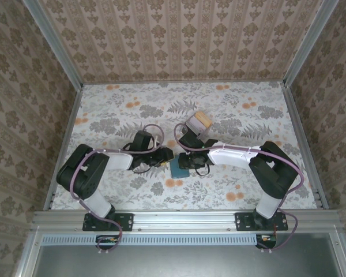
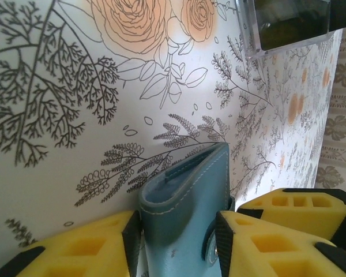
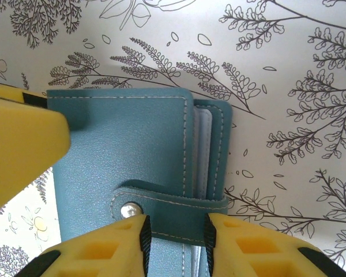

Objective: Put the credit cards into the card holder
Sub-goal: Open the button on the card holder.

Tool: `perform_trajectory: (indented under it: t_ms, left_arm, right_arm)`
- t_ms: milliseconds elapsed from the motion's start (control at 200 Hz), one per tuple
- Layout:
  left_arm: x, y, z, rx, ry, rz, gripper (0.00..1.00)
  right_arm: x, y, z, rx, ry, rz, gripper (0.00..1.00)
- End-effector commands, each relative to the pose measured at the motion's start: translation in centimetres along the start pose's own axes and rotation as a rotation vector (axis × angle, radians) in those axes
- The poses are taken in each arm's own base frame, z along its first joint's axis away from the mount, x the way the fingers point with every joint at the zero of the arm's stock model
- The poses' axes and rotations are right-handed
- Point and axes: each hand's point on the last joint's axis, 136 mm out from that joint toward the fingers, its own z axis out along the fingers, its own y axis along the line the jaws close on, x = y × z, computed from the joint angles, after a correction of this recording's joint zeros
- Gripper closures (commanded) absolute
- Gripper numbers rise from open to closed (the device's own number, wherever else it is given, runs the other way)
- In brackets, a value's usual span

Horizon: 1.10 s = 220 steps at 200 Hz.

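Observation:
The teal card holder [image 1: 179, 168] lies closed on the floral table between the two arms. In the left wrist view my left gripper [image 2: 179, 239] is closing on the card holder [image 2: 184, 202], its black pads against the folded spine side and the snap side. From the right wrist view the card holder [image 3: 127, 144] lies flat, its strap snapped shut. My right gripper [image 3: 176, 239] stands over that strap [image 3: 173, 210], jaws a narrow gap apart, clamping nothing. The credit cards [image 1: 199, 120] sit in a small box behind, a tan one uppermost.
The card box [image 2: 288, 23] has dark sides and a clear rim and stands just beyond the card holder. The left gripper's yellow finger [image 3: 20, 147] overlaps the holder's left edge. Patterned walls and metal rails [image 1: 63, 133] close in the table.

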Motion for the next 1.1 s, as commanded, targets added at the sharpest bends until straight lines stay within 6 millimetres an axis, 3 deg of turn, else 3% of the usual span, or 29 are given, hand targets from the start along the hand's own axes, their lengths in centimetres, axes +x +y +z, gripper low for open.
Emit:
perform_trajectory:
  t_ms: [0,125,330,580,750,890,975,1095]
  left_arm:
    - [-0.4,-0.9,0.4,0.035,0.013,0.025,0.69]
    - [-0.7,-1.5,0.1,0.047,-0.006,0.037,0.85]
    - [-1.2,-3.3,-0.6,0.078,-0.026,0.068,0.92]
    - [-1.2,-3.7,-0.5,0.087,-0.025,0.076,0.95]
    - [-0.9,-3.7,-0.4,0.091,-0.015,0.077,0.98]
    - [-0.8,-3.6,-0.4,0.084,-0.012,0.08,1.0]
    - [-0.6,-3.1,-0.4,0.062,-0.003,0.08,1.0]
    - [0.0,-2.0,-0.4,0.022,0.022,0.092,1.0]
  right_arm:
    - [-0.5,0.0,-0.4,0.007,-0.001,0.008,0.66]
    - [-1.0,0.1,-1.3,0.015,-0.022,0.002,0.65]
    - [-1.8,1.4,-2.5,-0.043,-0.058,-0.005,0.59]
    - [-1.2,0.9,-0.5,-0.001,-0.01,-0.016,0.54]
    - [-0.1,-1.2,1.3,0.128,0.045,-0.013,0.53]
    - [0.5,-3.1,2.2,0.237,0.047,-0.025,0.58]
    - [0.2,-3.6,1.7,0.27,0.034,-0.031,0.73]
    - [-0.4,-3.6,0.6,0.269,0.001,-0.031,0.82]
